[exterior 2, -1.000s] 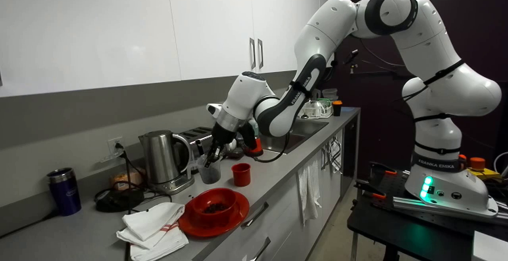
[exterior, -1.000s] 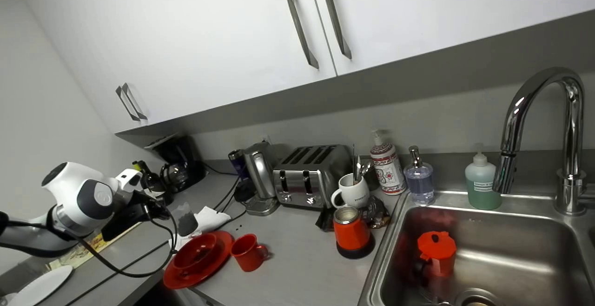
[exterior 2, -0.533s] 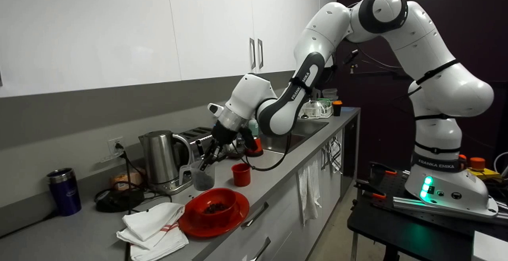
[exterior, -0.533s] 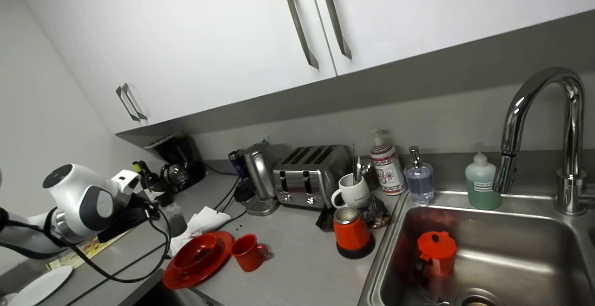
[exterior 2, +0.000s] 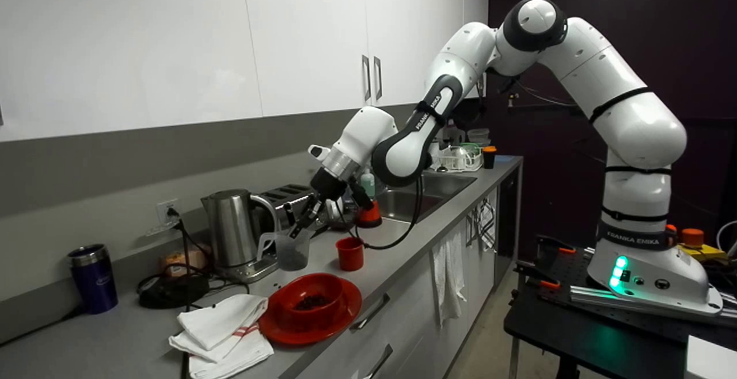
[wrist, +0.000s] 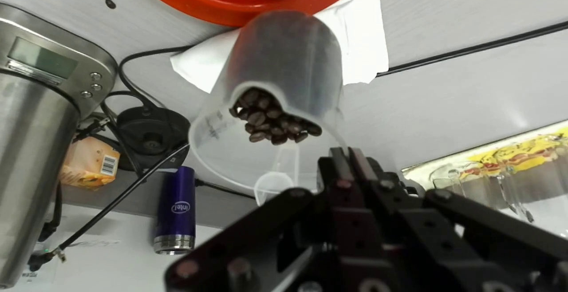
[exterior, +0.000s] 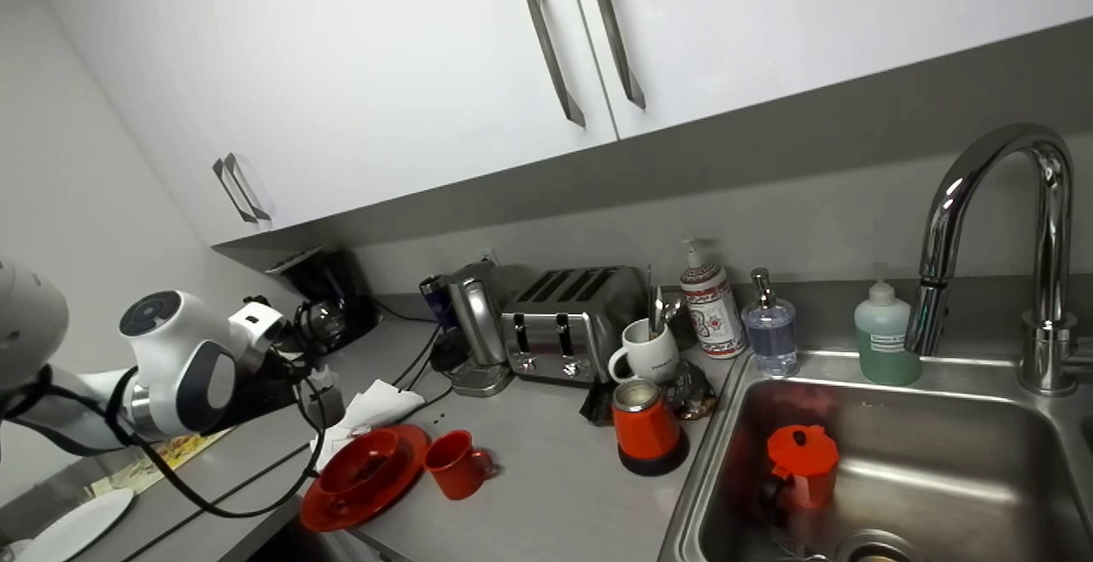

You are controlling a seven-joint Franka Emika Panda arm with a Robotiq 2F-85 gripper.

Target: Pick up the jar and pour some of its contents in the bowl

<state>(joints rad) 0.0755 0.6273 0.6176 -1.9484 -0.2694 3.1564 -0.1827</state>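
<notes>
Jar (wrist: pixel 286 61): greyish, see-through (dark brown beans (wrist: pixel 268 123) inside).

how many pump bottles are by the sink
3 in an exterior view: a red-and-white bottle on the counter, a bluish bottle at a back corner of the sink and a green bottle along its back edge. More may be hidden.

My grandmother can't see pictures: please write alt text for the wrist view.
A black robot gripper holds a see-through jar of coffee beans by its wall. Beyond lie a white cloth and part of a red dish; a steel kettle fills the left edge.
</notes>
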